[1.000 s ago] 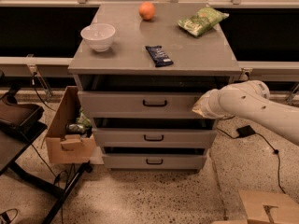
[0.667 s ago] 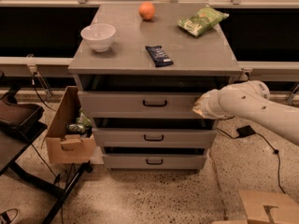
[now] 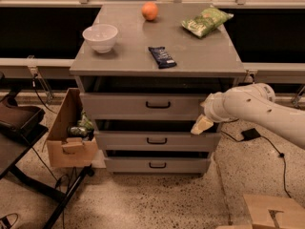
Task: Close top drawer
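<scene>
At about the same height now, the gripper (image 3: 202,125) seems to touch the top drawer (image 3: 143,106) at its right end; I cannot tell its spread.

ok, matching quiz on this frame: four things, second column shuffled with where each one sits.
1 bowl
2 orange
3 gripper
4 box

A on floor, left of cabinet
B cabinet top, back middle
C at top drawer, lower right corner
D cabinet top, left side

Pairs: 1-D, 2-B, 3-C, 4-A
</scene>
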Controlling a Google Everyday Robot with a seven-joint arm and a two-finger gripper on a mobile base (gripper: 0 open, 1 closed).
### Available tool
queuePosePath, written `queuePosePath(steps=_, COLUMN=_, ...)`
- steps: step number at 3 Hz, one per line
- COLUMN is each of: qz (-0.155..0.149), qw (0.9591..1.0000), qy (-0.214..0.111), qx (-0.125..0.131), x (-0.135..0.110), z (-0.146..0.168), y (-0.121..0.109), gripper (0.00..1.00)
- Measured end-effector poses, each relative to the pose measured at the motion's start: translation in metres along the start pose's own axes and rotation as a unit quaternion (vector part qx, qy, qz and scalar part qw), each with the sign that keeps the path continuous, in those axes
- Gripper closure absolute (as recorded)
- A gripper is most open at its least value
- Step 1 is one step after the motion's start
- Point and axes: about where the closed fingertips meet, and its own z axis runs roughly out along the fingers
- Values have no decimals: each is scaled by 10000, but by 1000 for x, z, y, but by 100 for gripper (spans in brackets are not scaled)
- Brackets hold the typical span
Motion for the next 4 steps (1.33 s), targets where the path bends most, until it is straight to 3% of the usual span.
queuePosePath(steps=2, qz=0, qw=10000, qy=0, qx=0, x=0, z=-6, y=8, gripper=46)
queuePosePath(steps=3, qz=-455, qw=9988, qy=105, qx=-161, x=-7, z=-33, y=18, gripper=70)
queuePosePath(steps=4, qz=-1422, qw=9884, qy=421, qx=-323, x=-32, z=-104, y=5, gripper=94)
